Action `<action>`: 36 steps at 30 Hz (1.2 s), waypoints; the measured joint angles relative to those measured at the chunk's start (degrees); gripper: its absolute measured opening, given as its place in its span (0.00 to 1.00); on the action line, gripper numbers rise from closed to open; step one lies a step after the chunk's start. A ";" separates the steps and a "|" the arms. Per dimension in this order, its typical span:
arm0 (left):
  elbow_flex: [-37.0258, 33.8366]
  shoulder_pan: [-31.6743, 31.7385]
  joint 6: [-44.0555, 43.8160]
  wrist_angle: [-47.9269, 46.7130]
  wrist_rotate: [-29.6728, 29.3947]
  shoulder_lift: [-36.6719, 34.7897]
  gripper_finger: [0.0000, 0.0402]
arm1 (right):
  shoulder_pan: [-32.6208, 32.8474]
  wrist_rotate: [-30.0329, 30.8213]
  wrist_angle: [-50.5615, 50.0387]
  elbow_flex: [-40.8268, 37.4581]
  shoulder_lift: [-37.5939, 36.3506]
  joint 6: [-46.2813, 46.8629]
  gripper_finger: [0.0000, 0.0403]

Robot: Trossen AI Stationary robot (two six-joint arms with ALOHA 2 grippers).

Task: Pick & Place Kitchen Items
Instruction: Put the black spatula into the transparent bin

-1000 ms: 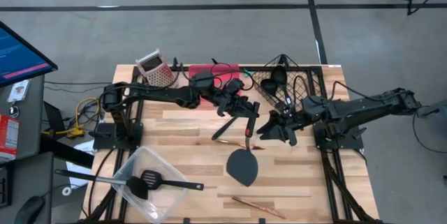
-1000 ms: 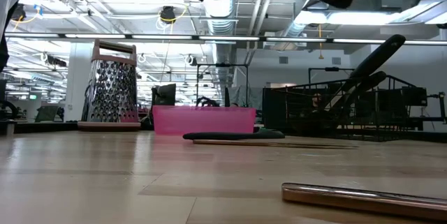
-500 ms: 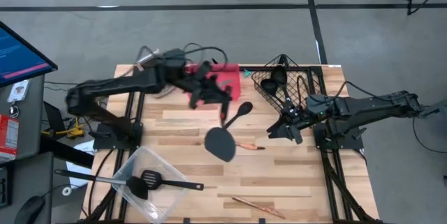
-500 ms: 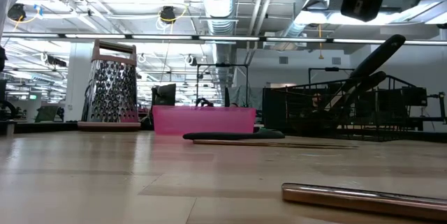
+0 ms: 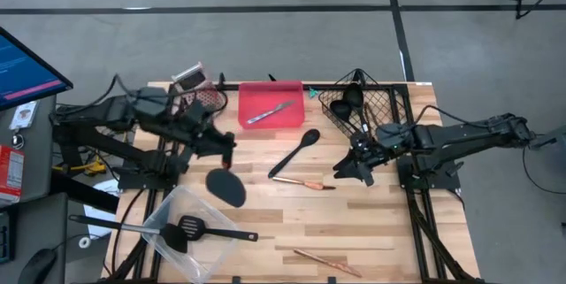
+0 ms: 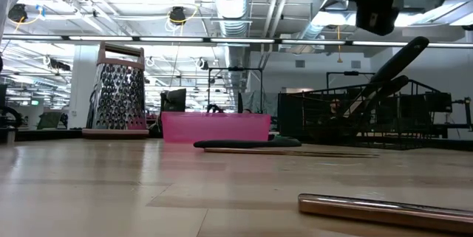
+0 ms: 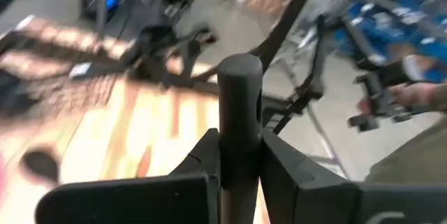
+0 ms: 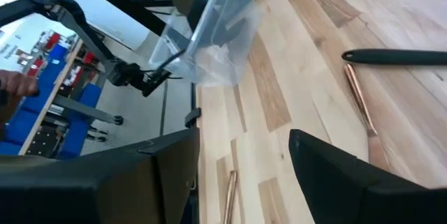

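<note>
My left gripper is over the table's left part, shut on a black spatula whose broad head hangs toward the near edge. My right gripper is open and empty over the table's right part, just right of a copper-coloured piece. A black spoon lies flat on the wood beside it. A second copper piece lies near the front edge. A silver piece lies in the pink tray. My left gripper pinches the spatula's black handle between its two fingers, a little below the handle's rounded free end, which sticks out past the fingertips. The fingers lie across the handle. The spatula is lifted clear, its head lower than the gripper.
A clear tub at the front left holds a slotted turner and another black utensil. A wire basket at the back right holds black utensils. A metal grater with a pink top stands at the back left.
My left gripper has carried the black spatula from the table's middle toward the left edge, clear of the wood, and the spatula's head has swung along with it. The other utensils lie as before.
</note>
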 joint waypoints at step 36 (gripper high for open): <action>-14.05 -23.52 -0.56 -9.63 0.42 0.20 0.09 | -2.34 -0.04 0.16 0.02 4.69 3.61 0.55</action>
